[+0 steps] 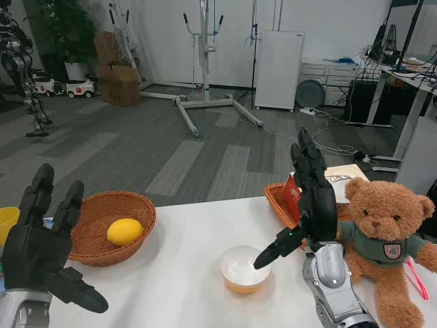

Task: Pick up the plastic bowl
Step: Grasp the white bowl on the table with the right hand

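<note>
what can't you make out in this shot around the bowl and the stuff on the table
- Plastic bowl, head view: whether the right hand touches its rim; the thumb overlaps it.
- Right basket: most of it and its contents are hidden behind the right hand and teddy bear.
- Yellow object: cut off by the left edge and partly hidden by the left hand.
- Lemon in the left basket: its underside is hidden.

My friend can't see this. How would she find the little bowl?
Look at the white table, between the round wicker basket holding a lemon and the brown teddy bear. The bowl sits right under the right hand. It is small, smooth, white inside and orange outside, not woven.
</note>
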